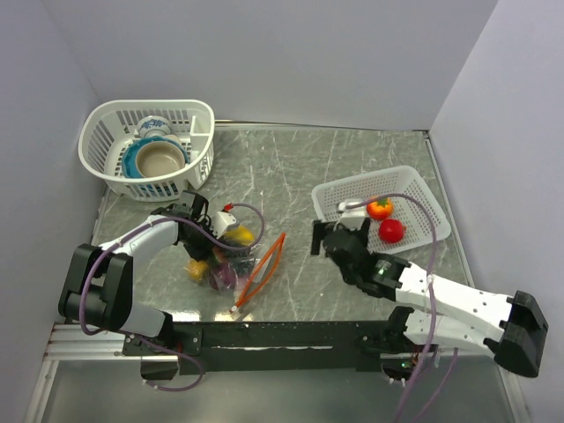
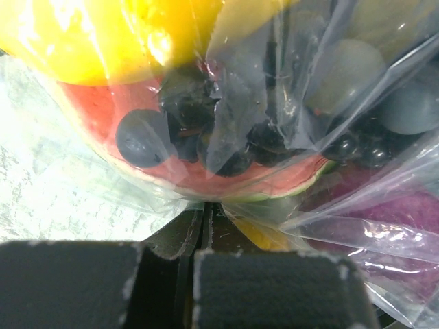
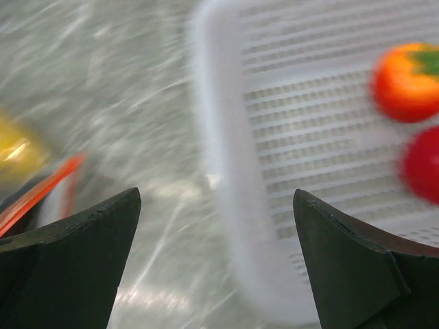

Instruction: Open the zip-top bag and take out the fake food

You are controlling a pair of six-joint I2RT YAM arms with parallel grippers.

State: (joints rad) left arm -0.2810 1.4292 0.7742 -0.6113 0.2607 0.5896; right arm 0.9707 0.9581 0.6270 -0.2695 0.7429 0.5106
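The clear zip-top bag [image 1: 236,262] lies on the table left of centre, its orange-red zip strip [image 1: 262,267] gaping toward the right. It holds fake food: a yellow piece [image 1: 239,235], dark grapes [image 2: 206,137], a red slice [image 2: 103,116] and a purple piece [image 2: 405,212]. My left gripper [image 1: 204,236] is shut on the bag's plastic [image 2: 206,205] at its closed end. My right gripper [image 1: 330,240] is open and empty, between the bag and the white basket [image 1: 414,181]. That basket holds a red tomato [image 1: 391,230] and an orange fruit with a green stem [image 1: 380,208].
A taller white basket [image 1: 106,123] at the back left holds blue-and-white bowls [image 1: 159,159] and a cup [image 1: 152,127]. Walls close the table on the left, back and right. In the right wrist view the basket's rim [image 3: 219,137] is just ahead of the fingers.
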